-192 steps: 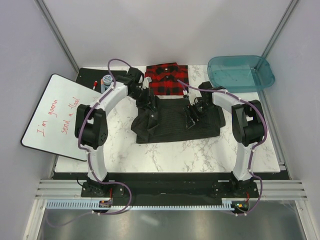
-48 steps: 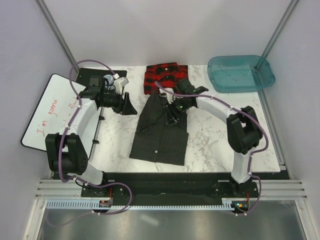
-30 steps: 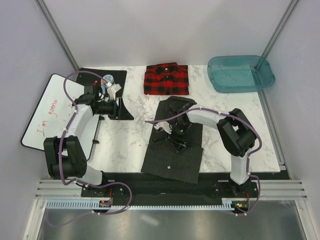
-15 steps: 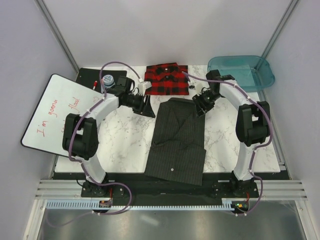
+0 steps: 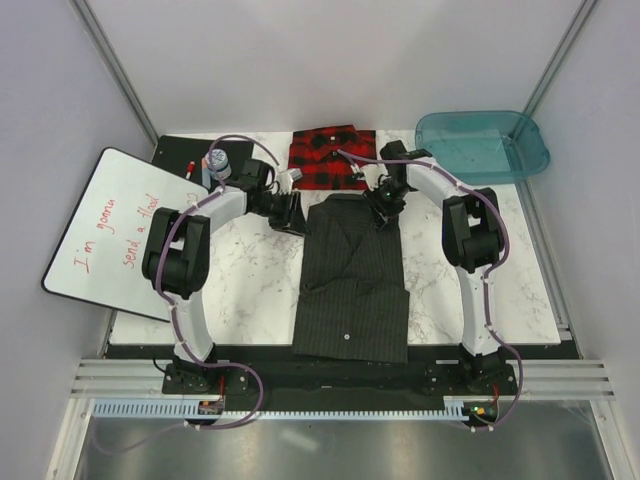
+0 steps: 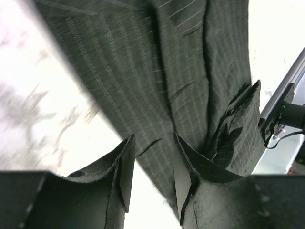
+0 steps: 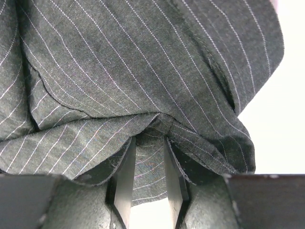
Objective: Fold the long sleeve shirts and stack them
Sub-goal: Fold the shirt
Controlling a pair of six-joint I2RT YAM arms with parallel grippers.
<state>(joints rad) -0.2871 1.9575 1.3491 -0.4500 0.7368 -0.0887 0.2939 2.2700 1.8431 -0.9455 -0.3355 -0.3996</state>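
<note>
Marble tabletop (image 5: 250, 290): pinstripe shirt (image 5: 352, 280) frame centre, plaid shirt (image 5: 332, 158) folded above. Left gripper (image 6: 151, 164) and right gripper (image 7: 148, 160) straddle its top corners, part-closed; a thin bite may slip.

Matt pinstripe cloth shirt (image 5: 352, 275); glossy marble tabletop (image 5: 250, 280)

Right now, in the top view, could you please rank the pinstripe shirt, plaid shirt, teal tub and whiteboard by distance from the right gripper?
1. pinstripe shirt, under the right gripper
2. plaid shirt, just behind
3. teal tub, far right
4. whiteboard, far left
</note>
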